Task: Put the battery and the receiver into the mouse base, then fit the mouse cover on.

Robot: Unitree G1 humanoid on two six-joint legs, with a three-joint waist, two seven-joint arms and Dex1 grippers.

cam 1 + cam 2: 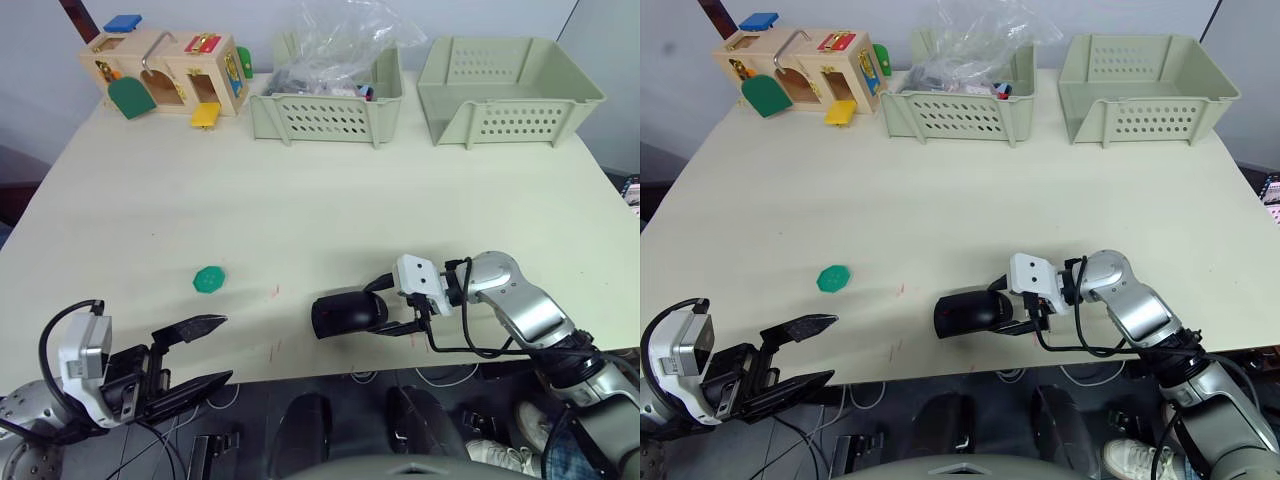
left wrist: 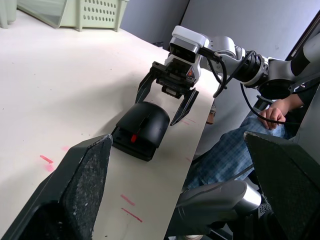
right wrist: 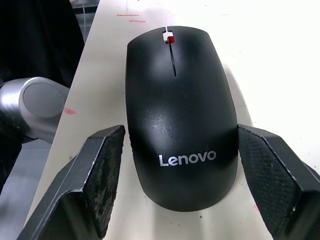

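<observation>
Mouse (image 1: pixel 347 313) sits lower centre of frame near the table (image 1: pixel 300 200) front edge, cover on, right gripper (image 1: pixel 398 303) spread around its rear, not touching; left gripper (image 1: pixel 200 352) also spread; light, rigid, slick shell, so grip the sides.
</observation>
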